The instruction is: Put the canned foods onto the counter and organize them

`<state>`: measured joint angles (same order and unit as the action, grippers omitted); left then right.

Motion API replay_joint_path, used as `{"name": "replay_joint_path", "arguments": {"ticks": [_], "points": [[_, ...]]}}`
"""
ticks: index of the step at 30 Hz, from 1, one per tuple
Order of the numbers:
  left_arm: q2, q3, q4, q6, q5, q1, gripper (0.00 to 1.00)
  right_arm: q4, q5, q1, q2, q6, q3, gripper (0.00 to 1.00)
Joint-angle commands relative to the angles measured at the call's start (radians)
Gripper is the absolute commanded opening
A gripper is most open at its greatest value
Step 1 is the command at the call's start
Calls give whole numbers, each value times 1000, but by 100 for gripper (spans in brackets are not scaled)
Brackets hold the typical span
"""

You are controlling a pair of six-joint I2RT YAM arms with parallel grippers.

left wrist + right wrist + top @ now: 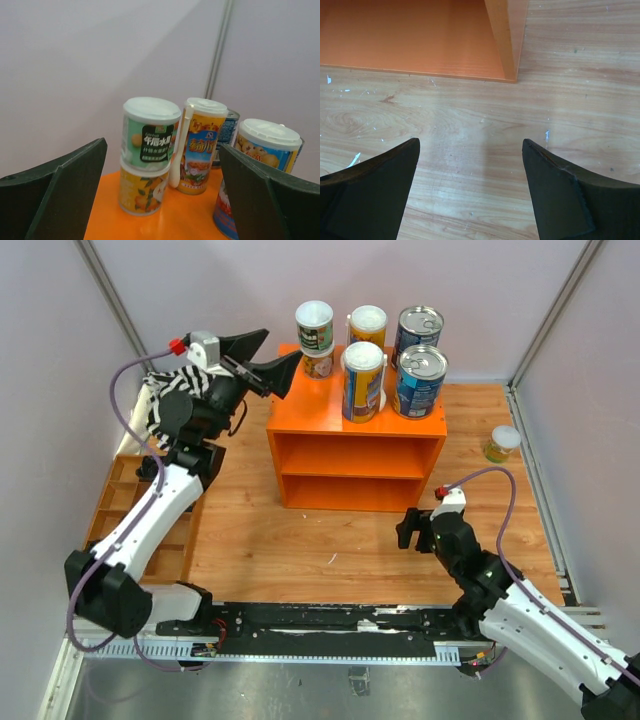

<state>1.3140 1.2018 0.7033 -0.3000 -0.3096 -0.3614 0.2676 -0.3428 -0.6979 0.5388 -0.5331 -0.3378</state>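
Note:
The orange counter (300, 405) stands mid-table. On its top a green-labelled small can (314, 328) is stacked on a yellow-labelled one (318, 365), beside two tall yellow-and-blue cans (362, 382) (367, 326) and two wide blue cans (420, 380) (418, 333). Another small can (502, 443) stands on the table at the right. My left gripper (272, 362) is open and empty, level with the stack and just left of it. The left wrist view shows the stack (150, 131) between my fingers (162, 146). My right gripper (412, 528) is open and empty over the table before the counter.
A brown compartment tray (120, 505) lies along the left edge, with a striped cloth (165, 395) behind it. The right wrist view shows the counter's bottom corner (507, 35) and wooden table (470, 165) below my open gripper (470, 142). Grey walls enclose the space.

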Motion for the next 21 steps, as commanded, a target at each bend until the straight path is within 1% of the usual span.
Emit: {"name": "replay_joint_path", "arguments": {"ticks": [1, 4, 5, 7, 12, 16, 18, 21], "points": [[-190, -113, -89, 15, 206, -47, 99, 113, -45, 6, -40, -70, -56, 84], [-310, -199, -166, 55, 353, -129, 99, 190, -94, 7, -59, -108, -72, 84], [-346, -225, -182, 57, 391, -156, 99, 215, -143, 8, -65, -120, -76, 84], [-413, -289, -223, 57, 479, -210, 99, 270, -193, 7, -84, -151, -84, 84], [-542, -384, -319, 37, 639, -362, 99, 423, -292, 8, -160, -255, -108, 84], [-573, -422, -346, 75, 795, -542, 99, 573, -392, 8, -217, -372, -121, 83], [-563, -434, -345, 107, 873, -643, 99, 597, -422, 8, -239, -406, -127, 83], [-550, -462, -331, 139, 954, -734, 99, 646, -498, 8, -232, -465, -165, 82]]}}
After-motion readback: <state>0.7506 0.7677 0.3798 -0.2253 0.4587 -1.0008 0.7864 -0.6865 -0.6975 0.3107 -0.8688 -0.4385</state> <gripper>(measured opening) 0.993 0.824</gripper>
